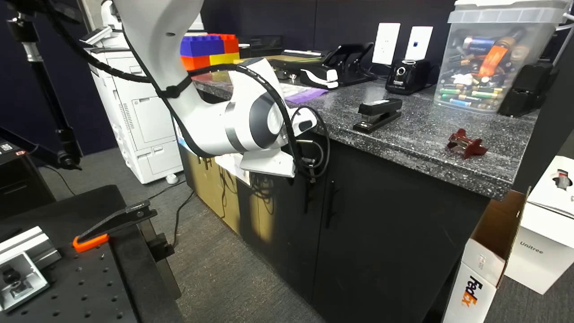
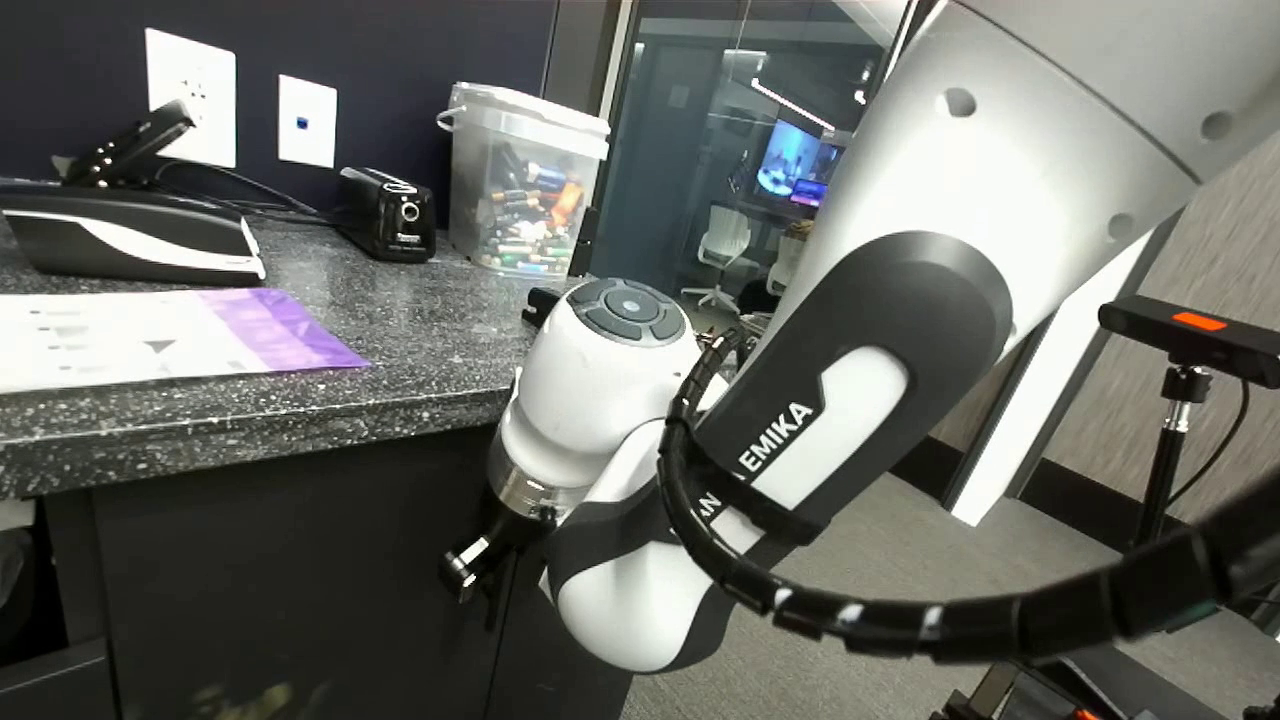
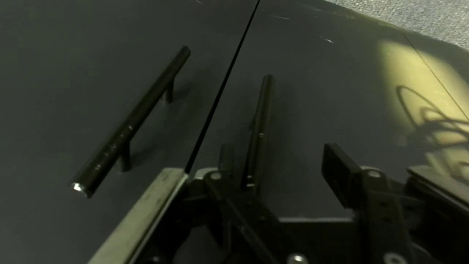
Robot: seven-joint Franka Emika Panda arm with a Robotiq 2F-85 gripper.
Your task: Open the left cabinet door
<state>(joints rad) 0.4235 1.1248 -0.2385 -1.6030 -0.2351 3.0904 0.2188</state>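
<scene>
Gripper, left cabinet door just ahead

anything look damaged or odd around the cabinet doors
Slightly: in the wrist view, small pale marks show on the left cabinet door, toward the floor. They look like scratches, standing out against its dark finish.

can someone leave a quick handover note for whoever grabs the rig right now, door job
Gripper: open, nothing gripped. In the wrist view the left door's handle shows between the fingers, much nearer one; can't tell whether they touch.
Left cabinet door: shut. The neighbouring door's handle lies outside the fingers.
Done: gripper positioned at the handle.
Left: probably centre on the handle, close, then pull the door open.
</scene>
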